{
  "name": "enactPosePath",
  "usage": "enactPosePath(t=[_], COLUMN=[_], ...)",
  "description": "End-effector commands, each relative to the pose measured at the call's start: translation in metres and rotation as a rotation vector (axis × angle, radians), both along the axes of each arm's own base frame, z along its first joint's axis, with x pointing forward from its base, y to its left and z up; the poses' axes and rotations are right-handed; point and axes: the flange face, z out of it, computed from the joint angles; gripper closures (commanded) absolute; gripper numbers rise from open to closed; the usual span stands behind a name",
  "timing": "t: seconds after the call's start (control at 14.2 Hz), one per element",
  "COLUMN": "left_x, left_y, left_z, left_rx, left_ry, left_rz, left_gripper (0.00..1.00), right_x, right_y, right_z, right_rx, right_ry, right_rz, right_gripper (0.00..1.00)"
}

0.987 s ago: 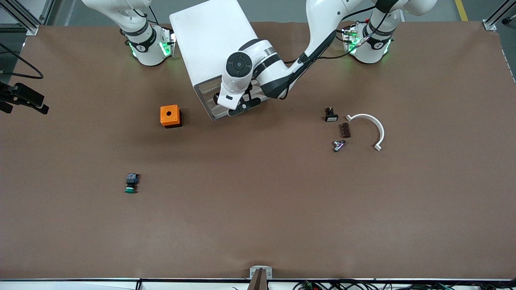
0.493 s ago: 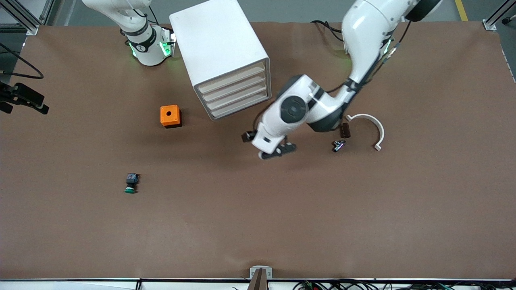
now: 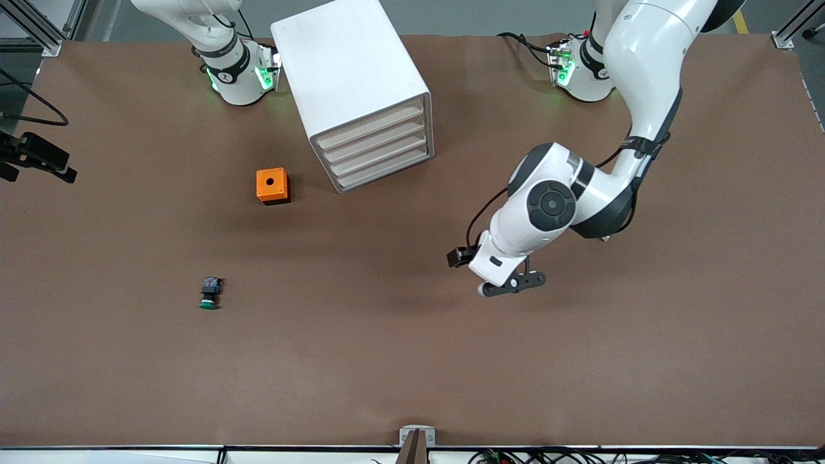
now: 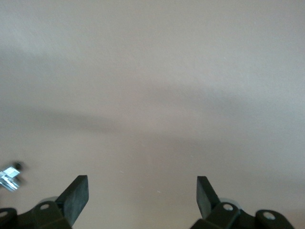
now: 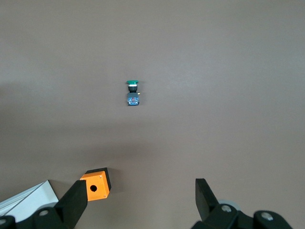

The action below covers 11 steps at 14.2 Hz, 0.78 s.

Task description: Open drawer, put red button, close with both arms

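The white drawer cabinet (image 3: 361,84) stands between the two arm bases with all its drawers shut. No red button shows in any view. My left gripper (image 3: 512,283) hangs open and empty over bare brown table, nearer the front camera than the cabinet and toward the left arm's end; its wrist view shows the open gripper (image 4: 142,191) with only table between the fingers. My right gripper (image 5: 142,195) is open and empty, high above the table, and shows at the left edge of the front view. A green-capped button (image 3: 209,293) lies on the table and also shows in the right wrist view (image 5: 132,93).
An orange box with a hole (image 3: 272,185) sits beside the cabinet toward the right arm's end, also in the right wrist view (image 5: 96,183). A small metal part (image 4: 9,172) lies near my left gripper. The left arm's elbow (image 3: 551,203) covers the small parts beneath it.
My left arm has swung away from the cabinet's drawer fronts toward its own end of the table and nearer the front camera. It now covers the small parts. The drawers stay shut.
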Motion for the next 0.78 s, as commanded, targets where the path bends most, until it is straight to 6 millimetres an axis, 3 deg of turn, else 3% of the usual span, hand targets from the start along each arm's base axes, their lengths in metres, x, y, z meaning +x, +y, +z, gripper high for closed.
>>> enactPosePath(t=[0.0,0.14,0.21,0.35,0.7], left_x=[0.023,0.037,0.041,0.053,0.017], left_y=[0.060,0.116,0.133,0.192,0.229], left_z=[0.021,0.039,0.046,0.067,0.151], left_rx=[0.021,0.038,0.044,0.088,0.150], left_ry=[-0.024,-0.025,-0.042,-0.074,-0.067], left_rz=[-0.075,-0.147,-0.215,-0.244,-0.206], left_gripper=[0.00,0.00,0.00,0.00,0.00], right_x=[0.004,0.005,0.005,0.006,0.008], right_y=[0.001,0.002,0.002,0.003,0.005], right_z=[0.004,0.002,0.002,0.001,-0.003], right_rx=[-0.007,-0.006,-0.004,-0.004,-0.011], right_ry=[-0.008,-0.004,-0.005,-0.002,0.004], right_rz=[-0.013,-0.013,-0.013,-0.011,-0.005], right_gripper=[0.00,0.00,0.00,0.00,0.00])
